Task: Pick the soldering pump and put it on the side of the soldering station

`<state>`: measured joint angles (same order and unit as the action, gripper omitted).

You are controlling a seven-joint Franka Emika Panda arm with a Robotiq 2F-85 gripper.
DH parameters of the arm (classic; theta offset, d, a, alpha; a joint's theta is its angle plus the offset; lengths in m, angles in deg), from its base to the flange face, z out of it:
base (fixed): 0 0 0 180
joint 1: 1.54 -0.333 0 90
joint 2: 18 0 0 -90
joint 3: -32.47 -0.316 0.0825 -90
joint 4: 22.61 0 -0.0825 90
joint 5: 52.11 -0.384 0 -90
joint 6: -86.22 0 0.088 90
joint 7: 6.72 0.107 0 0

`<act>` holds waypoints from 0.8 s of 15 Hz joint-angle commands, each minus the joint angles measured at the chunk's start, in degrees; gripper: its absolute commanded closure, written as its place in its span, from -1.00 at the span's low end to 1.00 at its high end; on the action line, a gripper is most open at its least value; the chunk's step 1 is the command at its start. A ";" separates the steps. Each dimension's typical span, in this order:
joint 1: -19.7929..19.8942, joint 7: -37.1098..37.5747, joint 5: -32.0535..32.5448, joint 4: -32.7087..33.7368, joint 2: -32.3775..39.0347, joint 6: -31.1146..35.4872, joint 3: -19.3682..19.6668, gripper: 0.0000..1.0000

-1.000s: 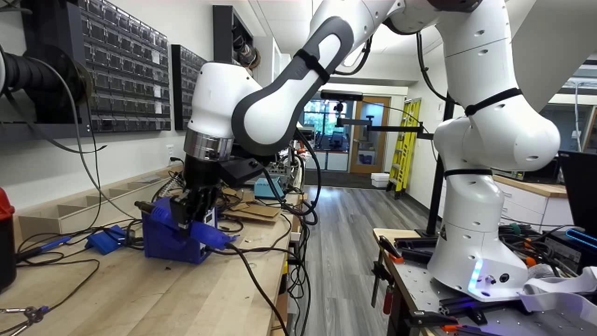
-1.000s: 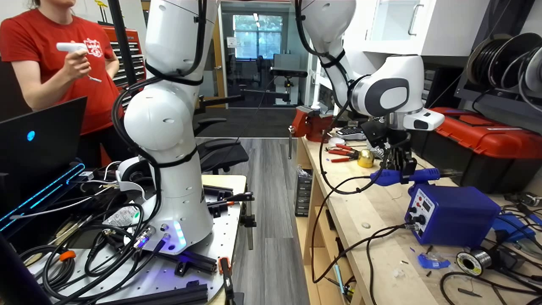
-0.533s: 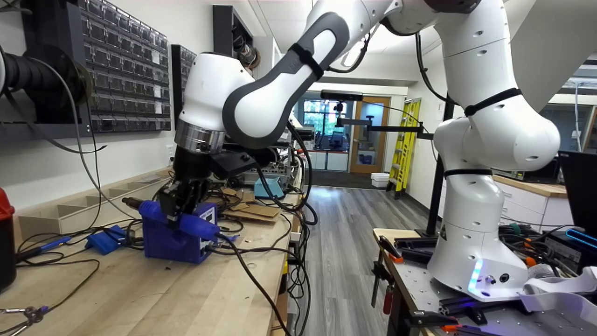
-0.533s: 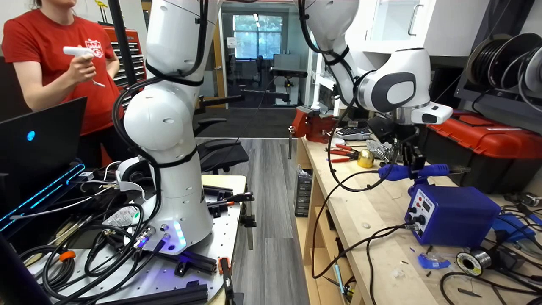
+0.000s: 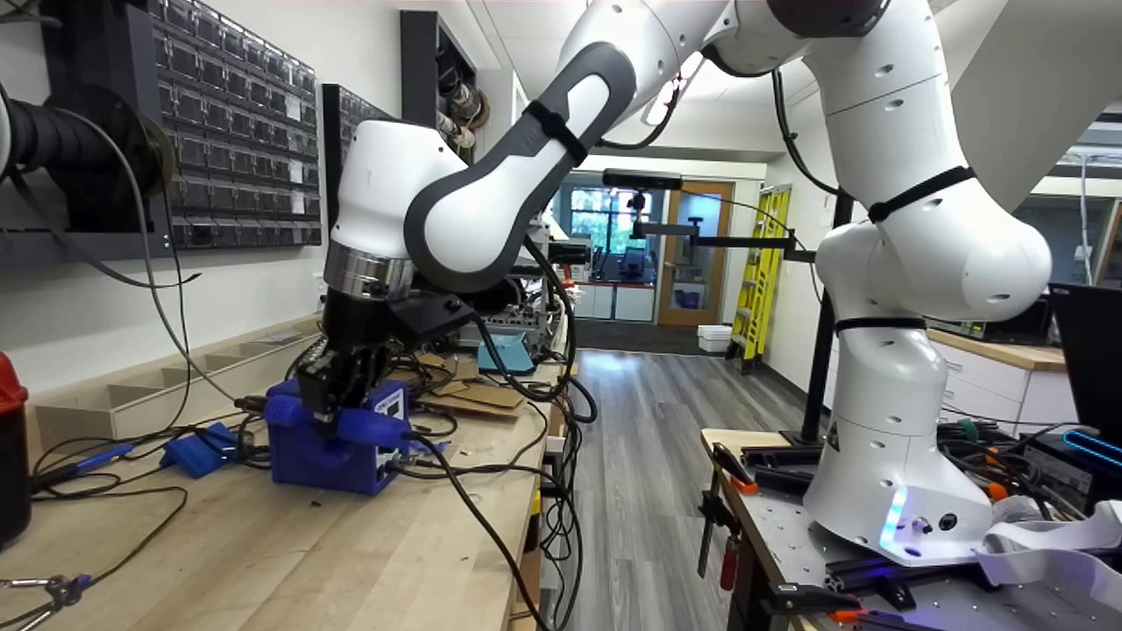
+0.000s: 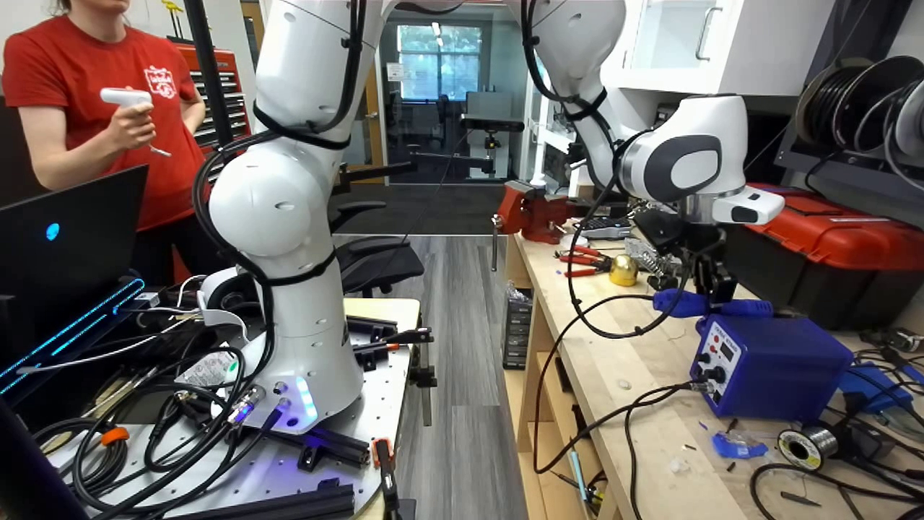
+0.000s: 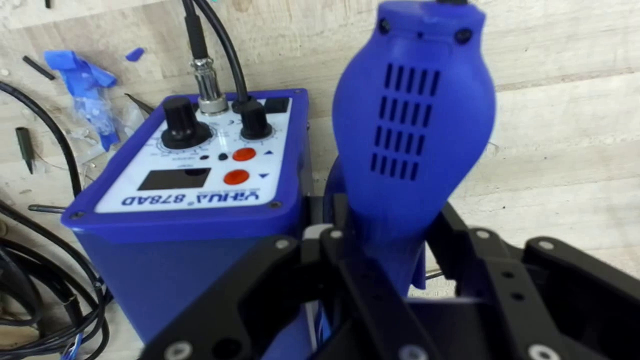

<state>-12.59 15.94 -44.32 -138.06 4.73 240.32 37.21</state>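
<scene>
Leaning over the wooden workbench (image 5: 351, 561) with the white arm (image 5: 526, 166). Beside the upper part of the soldering station (image 6: 776, 368), holding the blue pump (image 7: 412, 130) roughly level in the gripper (image 7: 392, 225), closed partway with fingers (image 7: 452, 250) against both sides of it.

bright ext. views, glare on floor (image 5: 627, 438), wrist view sl. soft

The claw (image 7: 392, 232) grips the soldering pump (image 7: 412, 120) beside the soldering station (image 7: 187, 222).
</scene>
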 commanded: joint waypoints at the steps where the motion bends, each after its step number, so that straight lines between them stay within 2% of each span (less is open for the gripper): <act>1: 0.83 -1.45 -0.44 0.33 -0.01 -1.53 -0.20 0.69; 6: 1.55 -3.12 -1.71 -0.27 0.03 -1.84 -1.23 0.69; 7: 1.48 -3.28 -1.71 -0.21 0.01 -2.51 -1.21 -0.31; 8: 1.57 -3.58 -2.03 -0.41 -0.07 -2.53 -1.42 -0.33; 12: 1.68 -3.81 -2.35 -1.07 -0.38 -3.16 -1.93 -0.81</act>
<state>-11.98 13.96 -45.29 -138.24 5.15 238.54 36.29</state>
